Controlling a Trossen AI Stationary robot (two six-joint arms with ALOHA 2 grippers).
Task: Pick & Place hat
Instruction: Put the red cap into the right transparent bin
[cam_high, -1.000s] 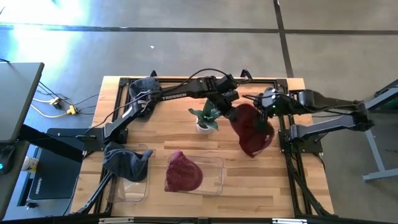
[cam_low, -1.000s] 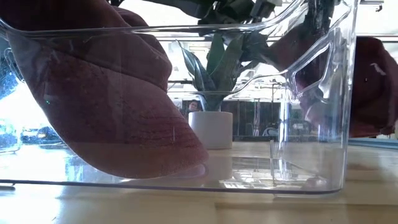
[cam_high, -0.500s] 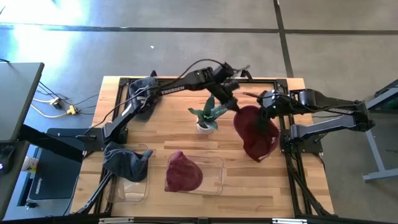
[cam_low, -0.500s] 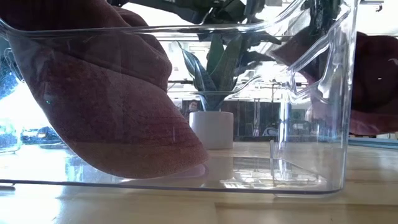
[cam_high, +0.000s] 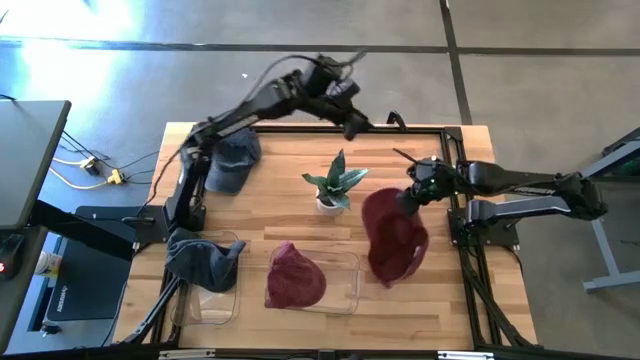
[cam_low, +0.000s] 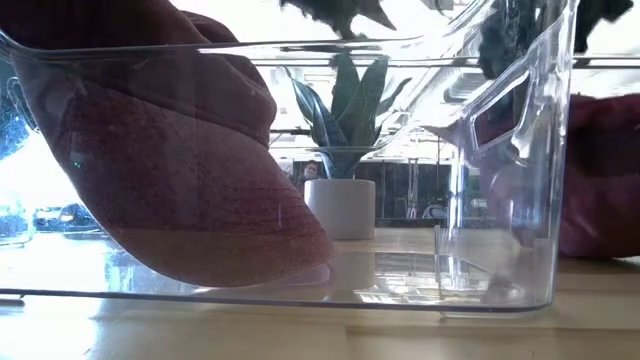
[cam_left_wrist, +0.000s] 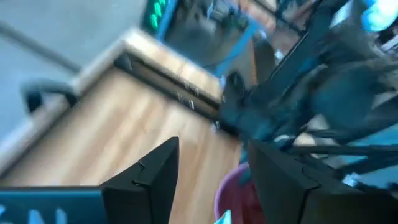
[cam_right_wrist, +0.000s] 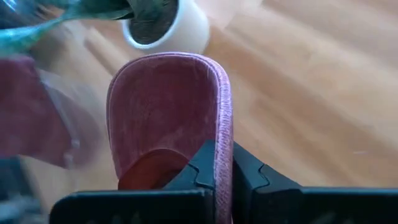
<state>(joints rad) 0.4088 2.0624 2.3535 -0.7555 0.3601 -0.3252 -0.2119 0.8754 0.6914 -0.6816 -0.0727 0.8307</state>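
Hanging above the bench (cam_high: 300, 170) between the potted plant (cam_high: 332, 186) and the right gripper (cam_high: 412, 195), the maroon hat (cam_high: 392, 238) is clamped by its brim in that gripper's jaws, while the left gripper (cam_high: 352, 118), jaws apart, is raised over the bench's far edge.

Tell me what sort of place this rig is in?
Likely a lab or workshop: a wooden table with two robot arms stands on a bare concrete floor, cables trail beside it, and glass partitions show behind the potted plant.
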